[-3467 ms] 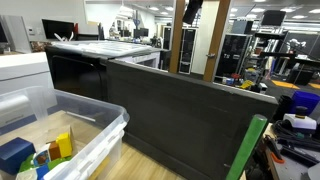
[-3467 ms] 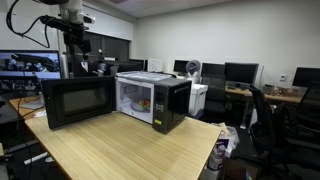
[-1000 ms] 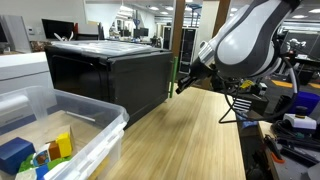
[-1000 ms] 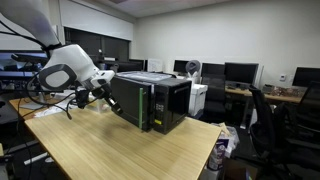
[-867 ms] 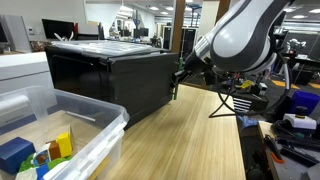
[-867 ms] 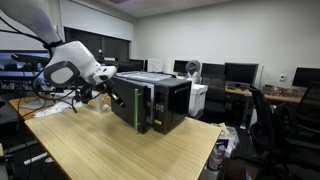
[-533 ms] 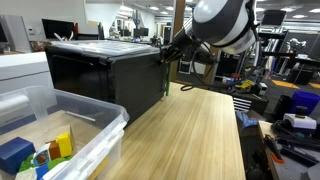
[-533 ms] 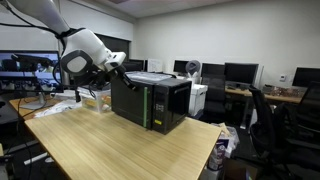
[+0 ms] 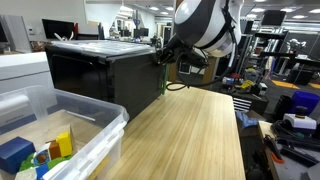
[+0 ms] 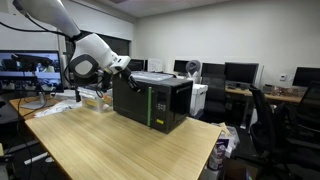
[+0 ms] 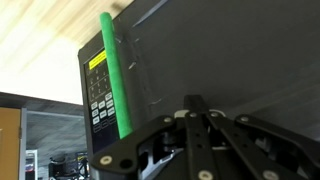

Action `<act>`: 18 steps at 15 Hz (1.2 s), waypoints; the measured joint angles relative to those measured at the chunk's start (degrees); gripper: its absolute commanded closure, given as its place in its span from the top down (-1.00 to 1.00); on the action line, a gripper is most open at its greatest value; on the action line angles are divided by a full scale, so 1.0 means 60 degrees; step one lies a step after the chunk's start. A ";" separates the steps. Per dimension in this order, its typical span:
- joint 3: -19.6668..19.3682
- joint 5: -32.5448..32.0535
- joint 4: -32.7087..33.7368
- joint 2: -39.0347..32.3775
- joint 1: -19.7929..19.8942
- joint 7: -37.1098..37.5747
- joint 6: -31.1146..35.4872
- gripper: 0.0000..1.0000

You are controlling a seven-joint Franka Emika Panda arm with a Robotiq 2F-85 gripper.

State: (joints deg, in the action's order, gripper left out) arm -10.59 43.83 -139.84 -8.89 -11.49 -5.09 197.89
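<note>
In an exterior view, the black microwave (image 9: 105,75) fills the centre left of the frame on the wooden bench (image 9: 195,130), door shut, with the tool (image 9: 163,56) at its upper front corner and a plastic bin (image 9: 95,135) at lower left. In an exterior view, the microwave (image 10: 150,100) sits mid-frame, the tool (image 10: 124,68) at its top left edge. In the wrist view, the tool (image 11: 196,103) is pinched together, empty, against the door beside the green handle (image 11: 113,75).

The fingers (image 9: 162,57) are small but visible beside the microwave (image 9: 100,80), and the bin (image 9: 100,112) runs off-frame.
</note>
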 measured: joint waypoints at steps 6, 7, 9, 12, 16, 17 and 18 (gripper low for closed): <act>-0.0989 0.0553 -0.1640 -0.0637 -0.1147 -0.0397 -0.0949 0.36; -0.1381 0.0643 -0.1983 -0.0667 -0.1397 -0.0425 -0.0955 0.50; -0.2067 0.0679 -0.2363 -0.0714 -0.1795 -0.0442 -0.1021 0.76; -0.4131 0.0445 -0.2461 -0.0658 -0.2994 -0.0939 -0.2406 1.00; -0.5361 -0.1082 -0.2345 -0.0420 -0.3737 -0.1198 -0.3717 1.00; -0.5953 -0.2061 -0.2207 -0.0288 -0.4076 -0.1227 -0.4257 1.00; -0.6271 -0.2589 -0.2104 -0.0200 -0.4264 -0.1227 -0.4508 1.00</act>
State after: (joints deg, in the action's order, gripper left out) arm -48.22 28.29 -152.46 -10.10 -37.08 -12.45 170.85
